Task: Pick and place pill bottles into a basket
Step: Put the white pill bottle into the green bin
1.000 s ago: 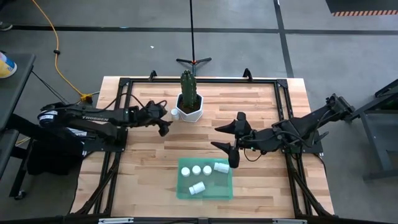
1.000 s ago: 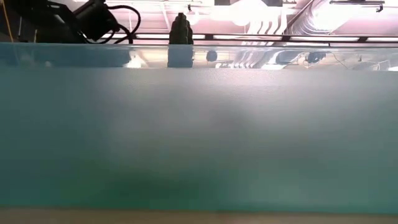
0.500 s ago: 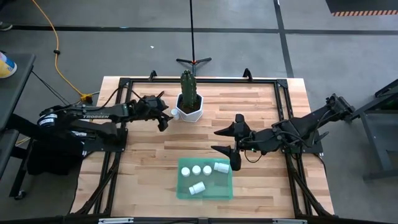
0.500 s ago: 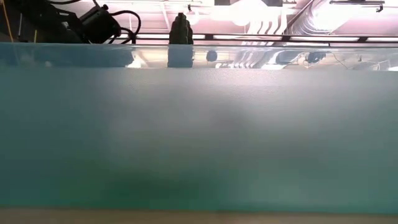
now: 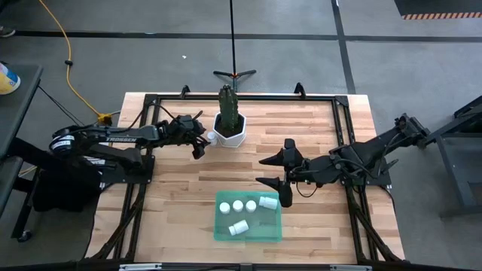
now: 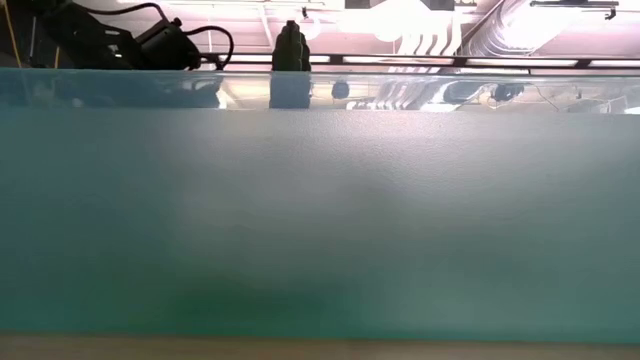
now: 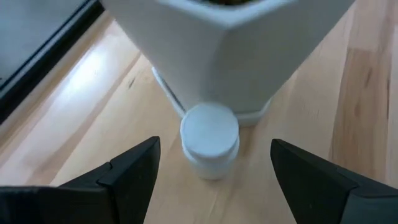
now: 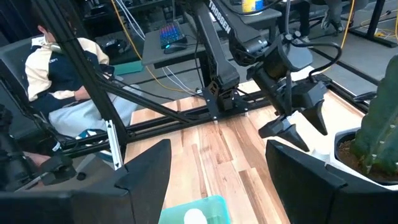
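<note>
One small white pill bottle (image 7: 209, 140) stands upright on the wood table, right against the foot of the white hexagonal plant pot (image 7: 230, 56); it also shows in the high view (image 5: 212, 136). My left gripper (image 7: 214, 163) is open, with its fingers on either side of the bottle just short of it, touching nothing; in the high view (image 5: 200, 144) it is left of the pot. Several more bottles (image 5: 238, 205) are in the green basket (image 5: 223, 232) near the front edge. My right gripper (image 5: 271, 169) is open and empty, beyond the basket's far right corner.
The pot holds a green cactus (image 5: 227, 102). In the low view the basket's wall (image 6: 320, 220) fills nearly the whole picture. A black frame (image 5: 343, 120) runs around the table. A person (image 8: 62, 68) sits beyond the table's left side.
My left gripper has moved toward the table's far edge, closer to the bottle by the pot.
</note>
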{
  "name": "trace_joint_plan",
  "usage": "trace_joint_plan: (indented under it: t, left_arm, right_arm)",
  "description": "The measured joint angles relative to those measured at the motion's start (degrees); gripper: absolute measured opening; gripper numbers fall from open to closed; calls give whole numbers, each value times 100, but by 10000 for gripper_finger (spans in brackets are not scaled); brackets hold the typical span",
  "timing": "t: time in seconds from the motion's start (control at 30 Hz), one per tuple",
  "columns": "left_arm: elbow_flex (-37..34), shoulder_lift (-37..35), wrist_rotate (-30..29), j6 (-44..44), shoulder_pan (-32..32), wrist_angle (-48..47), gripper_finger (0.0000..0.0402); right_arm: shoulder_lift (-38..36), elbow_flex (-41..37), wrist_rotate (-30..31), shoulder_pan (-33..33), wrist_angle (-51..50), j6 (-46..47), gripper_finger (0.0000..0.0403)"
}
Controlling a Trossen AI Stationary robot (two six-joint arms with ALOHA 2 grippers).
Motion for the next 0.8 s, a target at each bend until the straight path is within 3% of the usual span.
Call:
trace_joint_plan:
  t: [0.47,0.8]
  left_arm:
    - [2,664,148,45,0,510,336]
    - [2,703,75,43,0,752,336]
  right_arm:
    - [0,0,-81,0,-31,138,252]
    - [0,0,-81,0,-37,149,252]
